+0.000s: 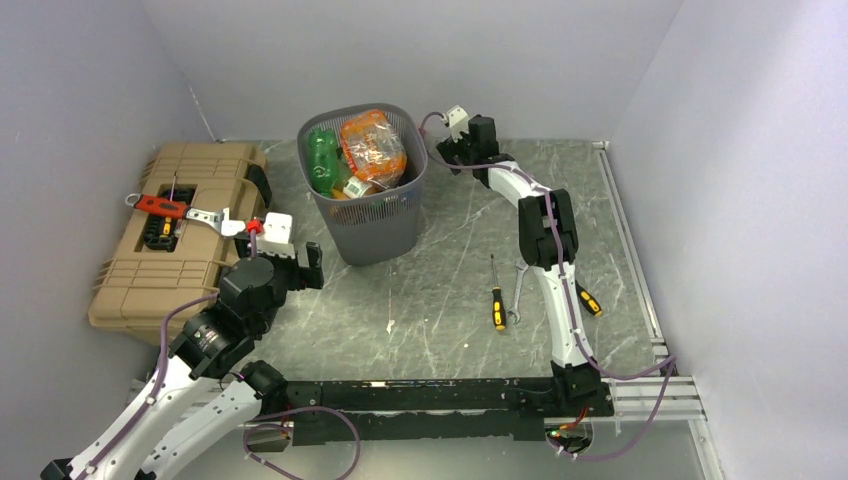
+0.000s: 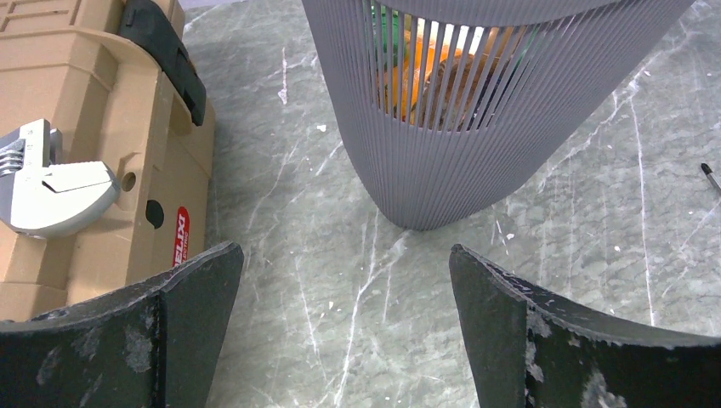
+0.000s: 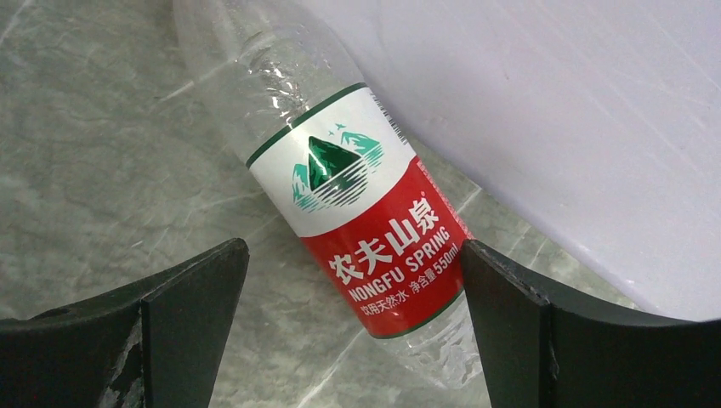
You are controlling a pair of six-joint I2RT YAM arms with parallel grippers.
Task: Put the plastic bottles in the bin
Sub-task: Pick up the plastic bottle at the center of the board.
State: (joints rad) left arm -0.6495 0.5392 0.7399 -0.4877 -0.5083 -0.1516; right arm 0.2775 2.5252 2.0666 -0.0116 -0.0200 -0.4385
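The released right claw [image 3: 350,251] straddles a red-labelled bottle [image 3: 374,229] lying on the counter [image 3: 102,170] against the wall [image 3: 578,110], right of the bin [image 1: 375,225]. It would do best to grip squarely across the label, then lift clear of the bin's rim.

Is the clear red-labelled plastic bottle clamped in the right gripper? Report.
No: the right gripper is open, and bare table shows between one finger and the clear red-labelled plastic bottle.

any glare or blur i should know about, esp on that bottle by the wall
Right wrist: the bottle is sharp, its label readable, with small glints on its clear shoulder. Left wrist: light glows orange through the slats of the bin. Top external: even, soft light, faint shadows, no obvious blur.
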